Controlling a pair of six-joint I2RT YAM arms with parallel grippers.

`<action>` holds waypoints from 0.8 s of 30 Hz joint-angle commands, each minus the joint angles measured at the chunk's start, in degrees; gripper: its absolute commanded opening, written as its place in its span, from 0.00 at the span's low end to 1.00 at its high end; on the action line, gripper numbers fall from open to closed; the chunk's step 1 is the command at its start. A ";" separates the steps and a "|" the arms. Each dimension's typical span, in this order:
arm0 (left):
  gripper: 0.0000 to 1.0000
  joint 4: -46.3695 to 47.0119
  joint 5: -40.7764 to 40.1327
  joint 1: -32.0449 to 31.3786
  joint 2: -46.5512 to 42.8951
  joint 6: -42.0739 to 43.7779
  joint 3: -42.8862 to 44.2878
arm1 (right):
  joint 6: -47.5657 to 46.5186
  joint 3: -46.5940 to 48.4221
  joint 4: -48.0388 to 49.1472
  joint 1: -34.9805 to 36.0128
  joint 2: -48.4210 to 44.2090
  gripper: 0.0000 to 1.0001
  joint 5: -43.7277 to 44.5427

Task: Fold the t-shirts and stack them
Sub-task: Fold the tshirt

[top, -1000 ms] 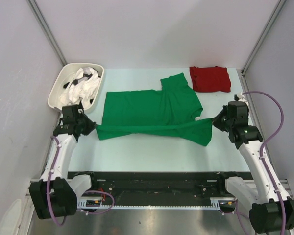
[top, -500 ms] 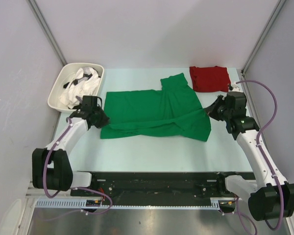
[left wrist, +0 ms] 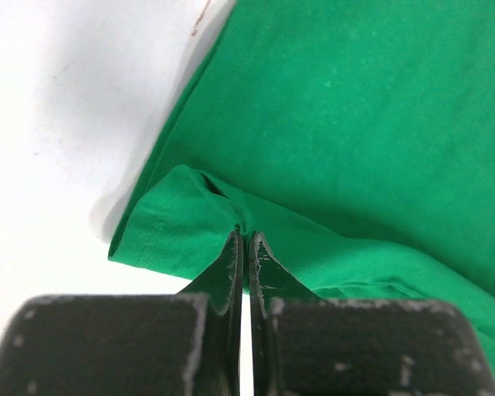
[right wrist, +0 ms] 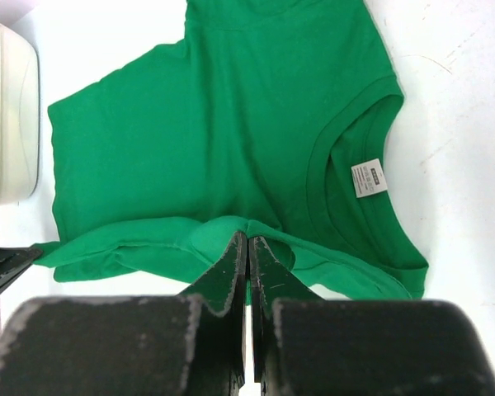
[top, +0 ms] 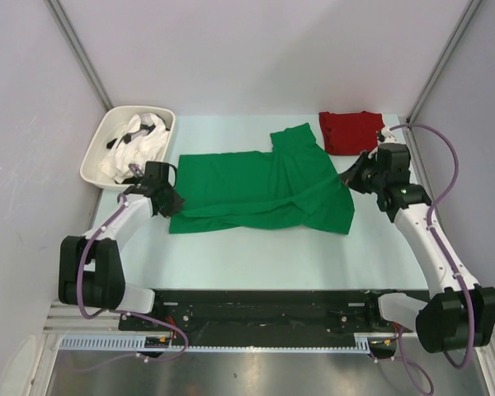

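Two grippers, left (top: 172, 203) and right (top: 349, 176), pinch folded edges of the green t-shirt (top: 256, 190); red t-shirt (top: 354, 132) lies beyond.

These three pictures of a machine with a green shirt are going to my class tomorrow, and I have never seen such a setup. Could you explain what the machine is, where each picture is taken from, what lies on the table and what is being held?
The machine is two robot arms bolted side by side at the near edge of a table. Each arm ends in a two-fingered pinching tool.

The wide picture comes from a fixed camera above and behind the arms. The two close-ups come from cameras on the wrists, so each shows its own dark fingers at the bottom.

On the table lie a green t-shirt, spread out and partly folded, a dark red t-shirt folded square at the far right, and a white bin of crumpled white cloth at the far left.

The left tool is shut on the green t-shirt's edge. The right tool is shut on a fold of it near the collar, where a small white label shows.
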 commanded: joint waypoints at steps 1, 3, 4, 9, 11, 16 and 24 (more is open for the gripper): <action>0.00 1.21 -3.88 0.13 2.36 -3.11 0.67 | -2.21 5.12 3.97 1.41 3.42 0.00 -2.06; 0.00 1.12 -4.67 0.13 3.95 -3.56 1.20 | -2.65 6.35 4.32 2.37 5.36 0.00 -3.19; 0.00 1.21 -5.02 0.04 4.39 -4.08 1.29 | -3.09 7.05 4.32 2.64 6.24 0.00 -3.55; 0.00 0.86 -6.87 0.75 6.50 -6.45 2.25 | -3.62 12.06 5.46 4.48 13.09 0.00 -5.21; 0.00 1.12 -7.66 1.54 6.67 -6.90 2.25 | -3.79 13.47 5.82 5.27 15.02 0.00 -6.09; 0.00 0.94 -8.71 4.08 7.55 -7.42 2.78 | -4.41 18.30 6.08 6.33 21.35 0.00 -6.80; 0.00 1.30 -9.51 5.05 8.08 -7.87 4.71 | -5.46 25.95 5.65 8.44 30.75 0.00 -7.59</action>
